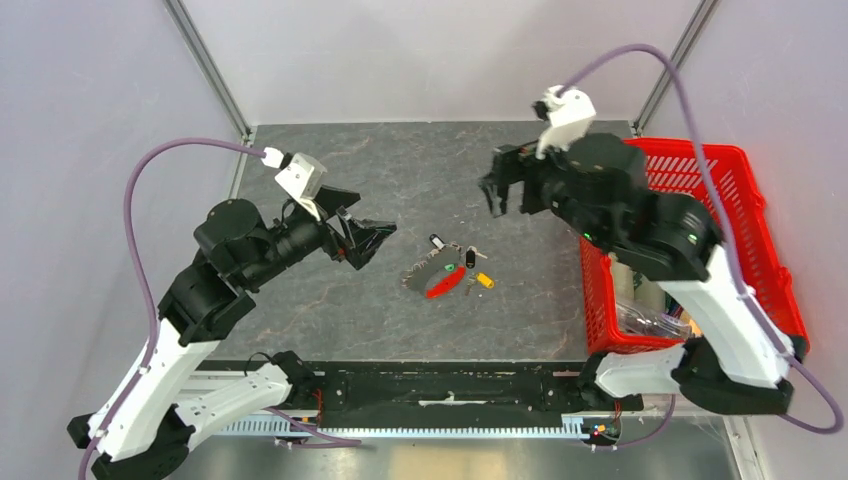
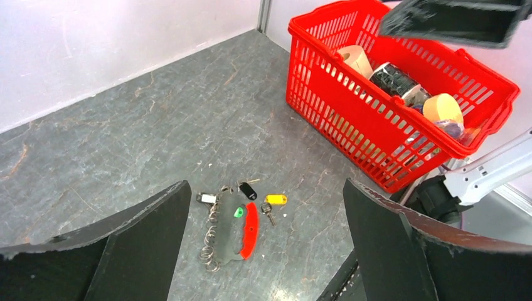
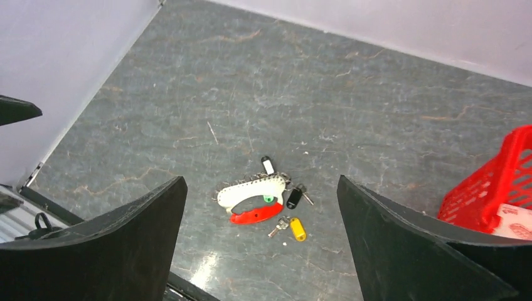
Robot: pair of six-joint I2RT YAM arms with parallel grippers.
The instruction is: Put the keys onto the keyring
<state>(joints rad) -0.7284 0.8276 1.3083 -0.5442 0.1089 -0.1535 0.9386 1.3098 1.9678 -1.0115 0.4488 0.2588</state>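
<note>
keyring [image 1: 445, 283] well apart from both jaws

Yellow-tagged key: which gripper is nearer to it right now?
Right, judging by the top view. The right gripper hangs open beyond the yellow-tagged key, toward the back wall; the left gripper, also open, sits farther off to its left, past the keyring.

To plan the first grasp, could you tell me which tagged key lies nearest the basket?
The yellow-tagged key, beside the red fob; the black tag and white tag lie farther from the basket.
</note>
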